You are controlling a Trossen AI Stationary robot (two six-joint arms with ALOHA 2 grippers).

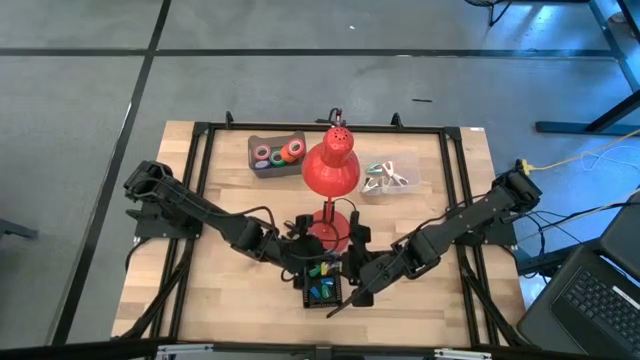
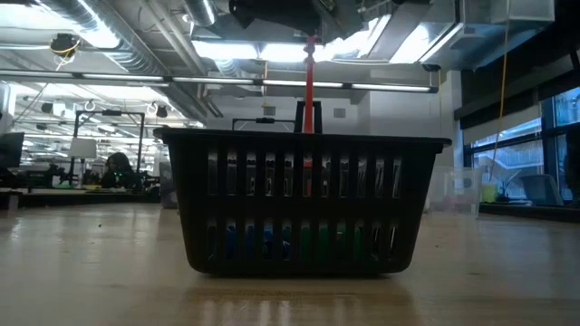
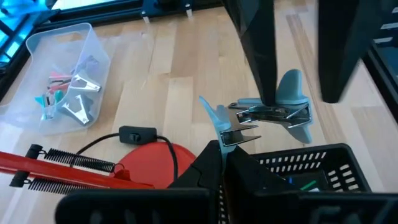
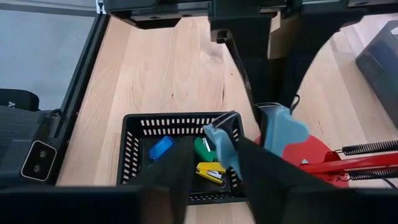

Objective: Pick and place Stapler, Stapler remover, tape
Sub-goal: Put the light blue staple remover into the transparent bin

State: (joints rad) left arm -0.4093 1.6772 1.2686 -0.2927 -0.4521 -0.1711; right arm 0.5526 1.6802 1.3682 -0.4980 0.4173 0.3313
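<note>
High view: both arms reach inward to the black basket [image 1: 322, 285] at the bench's [image 1: 230, 290] near edge. The left claw [image 3: 219, 163] is closed on a blue stapler remover [image 3: 219, 123]; only the wrist views show the right claw [image 4: 214, 163] gripping another remover [image 4: 221, 144] over the basket's staplers [image 4: 211, 172]. Tape [image 1: 277, 153] sits in the far bin [image 1: 252, 152].

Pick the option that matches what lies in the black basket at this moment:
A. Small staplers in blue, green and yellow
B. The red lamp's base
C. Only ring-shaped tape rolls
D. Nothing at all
A: the right wrist view looks down into the black basket and shows a blue stapler, a green stapler and a yellow stapler lying on its floor.
</note>
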